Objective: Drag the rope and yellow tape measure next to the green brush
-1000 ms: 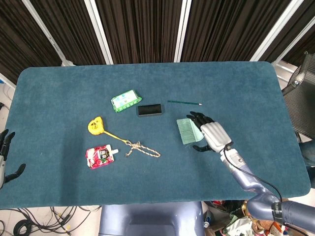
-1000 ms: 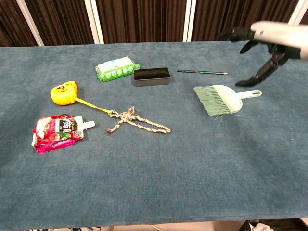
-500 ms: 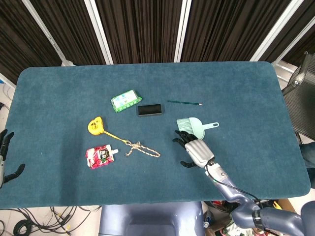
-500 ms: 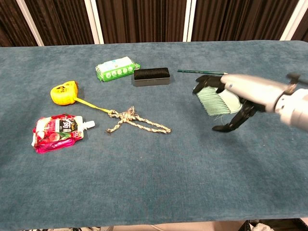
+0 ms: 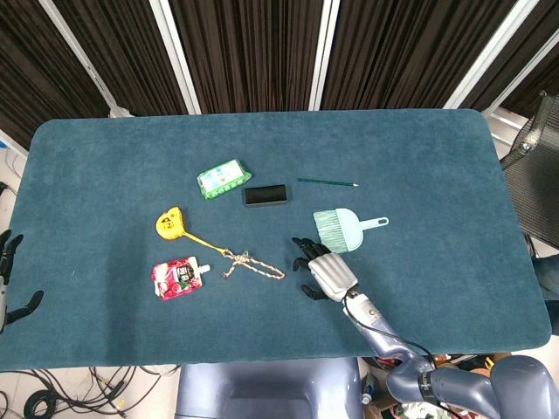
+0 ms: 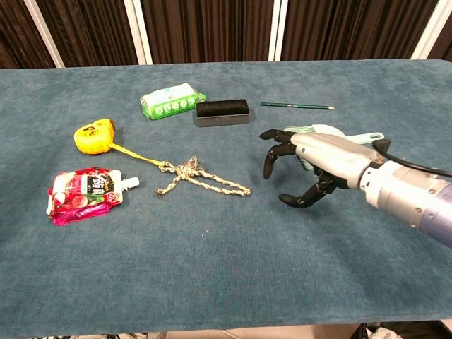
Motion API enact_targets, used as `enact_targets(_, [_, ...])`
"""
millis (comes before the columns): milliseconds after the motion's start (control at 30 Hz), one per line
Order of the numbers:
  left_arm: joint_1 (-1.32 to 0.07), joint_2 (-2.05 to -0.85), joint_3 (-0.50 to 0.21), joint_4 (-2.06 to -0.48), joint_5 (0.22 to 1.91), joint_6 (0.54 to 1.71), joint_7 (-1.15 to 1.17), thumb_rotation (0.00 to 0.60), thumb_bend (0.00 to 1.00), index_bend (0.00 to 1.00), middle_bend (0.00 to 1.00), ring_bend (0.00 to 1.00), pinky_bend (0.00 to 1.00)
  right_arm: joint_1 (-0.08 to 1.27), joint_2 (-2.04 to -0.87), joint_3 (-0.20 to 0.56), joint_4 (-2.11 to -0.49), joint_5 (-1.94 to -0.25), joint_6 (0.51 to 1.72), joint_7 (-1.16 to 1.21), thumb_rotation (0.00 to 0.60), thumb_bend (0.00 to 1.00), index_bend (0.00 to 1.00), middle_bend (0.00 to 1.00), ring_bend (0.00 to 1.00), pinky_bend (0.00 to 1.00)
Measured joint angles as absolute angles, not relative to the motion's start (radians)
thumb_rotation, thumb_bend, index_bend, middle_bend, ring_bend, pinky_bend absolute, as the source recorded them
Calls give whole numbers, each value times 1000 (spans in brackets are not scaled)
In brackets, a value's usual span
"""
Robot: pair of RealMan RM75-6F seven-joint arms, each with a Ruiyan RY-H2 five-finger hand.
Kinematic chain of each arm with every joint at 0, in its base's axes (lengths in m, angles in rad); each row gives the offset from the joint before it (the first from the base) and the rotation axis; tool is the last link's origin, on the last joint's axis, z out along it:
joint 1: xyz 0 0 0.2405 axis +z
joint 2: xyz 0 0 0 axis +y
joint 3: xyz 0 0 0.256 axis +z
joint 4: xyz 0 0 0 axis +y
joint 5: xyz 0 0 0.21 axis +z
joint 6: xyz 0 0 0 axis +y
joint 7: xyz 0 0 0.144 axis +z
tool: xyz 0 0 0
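Your right hand (image 5: 325,272) hung over the table (image 5: 437,140), fingers (image 6: 272,157) spread and curved downward, holding nothing. It sat between the rope (image 5: 253,264) and the brush (image 5: 339,229), just short of the rope's right end and in front of the brush's bristles; in the chest view it hid part of the brush (image 6: 321,130).

Your left hand (image 5: 9,279) showed only at the far left edge of the head view, off the table, fingers apart and empty.

Rope: braided, knotted at its left end, lying left of table centre, trailing right toward your right hand without touching it.

Tape (image 5: 170,223): yellow case, up and left of the rope, its yellow strip (image 6: 141,155) pulled out and running down to the rope's knot.

Brush: green, handle pointing right, bristles left, well apart from rope and tape.

Pouch (image 5: 178,277): red, flat, just below the tape and left of the rope.

Wipes (image 5: 223,178): green pack, behind the tape.

Black block (image 5: 265,195): just right of the wipes.

Pencil (image 5: 327,182): green, behind the brush.
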State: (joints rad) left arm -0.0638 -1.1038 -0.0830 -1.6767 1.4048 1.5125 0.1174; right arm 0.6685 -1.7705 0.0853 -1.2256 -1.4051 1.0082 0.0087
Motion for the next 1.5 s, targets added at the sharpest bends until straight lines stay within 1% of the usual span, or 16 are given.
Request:
enact_targets(300, [-64, -1104, -84, -1678, 1400, 1510, 119, 600, 244, 40, 0, 0, 0, 682, -1832, 98, -1176, -1410, 999, 28, 600, 303, 432, 0, 24, 151])
enact_targets(600, [-64, -1102, -85, -1679, 1397, 1510, 119, 600, 244, 40, 0, 0, 0, 689, -1908, 114, -1085, -1422, 1025, 37, 600, 303, 443, 0, 24, 151])
enact_targets(1067, [-63, -1103, -88, -1681, 1390, 1510, 122, 600, 244, 40, 0, 0, 0, 699, -1971, 120, -997, -1439, 1031, 61, 600, 305, 472, 0, 24, 151])
enact_targets(1300, [-62, -1104, -90, -1682, 1388, 1511, 123, 600, 244, 40, 0, 0, 0, 710, -1993, 126, -964, -1441, 1016, 79, 600, 325, 523, 0, 24, 151])
enact_targets(1500, [-63, -1104, -90, -1682, 1386, 1510, 122, 600, 244, 40, 0, 0, 0, 717, -2006, 134, -948, -1439, 1006, 89, 600, 328, 537, 0, 24, 151])
